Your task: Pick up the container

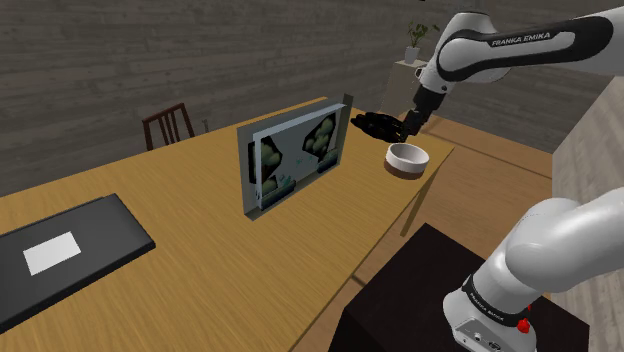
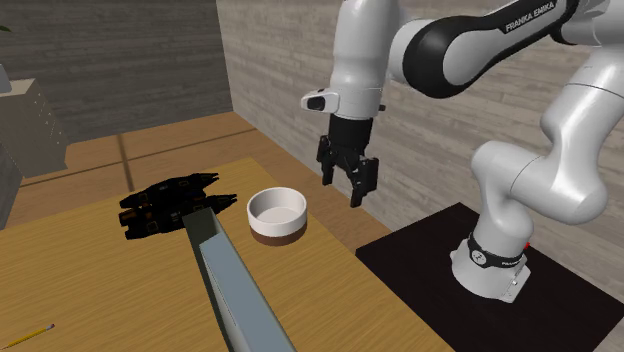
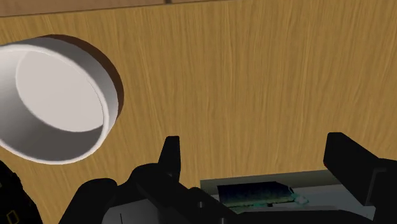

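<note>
Black two-finger gripper (image 2: 343, 190): fingers spread wide, empty, touching nothing. It hangs above the wooden tabletop (image 2: 90, 270), off to one side of the container. The shallow round white container with a brown base (image 2: 277, 215) stands upright near a tabletop corner on the stand-side edge, near a black angular object (image 2: 170, 205) and an upright grey-framed panel (image 2: 235, 290).

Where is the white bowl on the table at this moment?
In the shoulder view the white bowl stands near the table's far right corner, right of the upright picture frame and beside the black object.
</note>
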`<state>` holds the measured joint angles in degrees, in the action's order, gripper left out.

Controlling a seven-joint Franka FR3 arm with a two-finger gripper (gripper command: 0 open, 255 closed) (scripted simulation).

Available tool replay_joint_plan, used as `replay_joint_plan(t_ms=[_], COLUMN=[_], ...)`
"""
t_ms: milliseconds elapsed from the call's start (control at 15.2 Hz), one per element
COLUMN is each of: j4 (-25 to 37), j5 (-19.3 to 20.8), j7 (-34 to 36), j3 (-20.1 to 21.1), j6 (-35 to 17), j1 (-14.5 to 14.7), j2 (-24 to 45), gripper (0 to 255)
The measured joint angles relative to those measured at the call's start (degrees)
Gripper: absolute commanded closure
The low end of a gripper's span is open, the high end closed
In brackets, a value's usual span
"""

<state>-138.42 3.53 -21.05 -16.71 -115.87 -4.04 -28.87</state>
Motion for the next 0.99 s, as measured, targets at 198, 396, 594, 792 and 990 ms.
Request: replay_joint_plan(t_ms=[198, 396, 594, 792, 990], j4=[-0.04, 0.9, 3.09, 5.18, 8.58], j5=[-0.08, -0.82, -2.65, -5.59, -9.49], j7=[-2.73, -5.74, -9.74, -13.62, -18.53], j3=[-2.56, -5.06, -7.84, -9.83, -11.47], j6=[-4.86, -8.75, -12.36, -16.08, -18.31], j1=[-0.23, -0.35, -0.42, -0.4, -1.16], j2=[5.07, 10.2, 16.48, 23.02, 29.71], gripper=[0, 0, 0, 0, 0])
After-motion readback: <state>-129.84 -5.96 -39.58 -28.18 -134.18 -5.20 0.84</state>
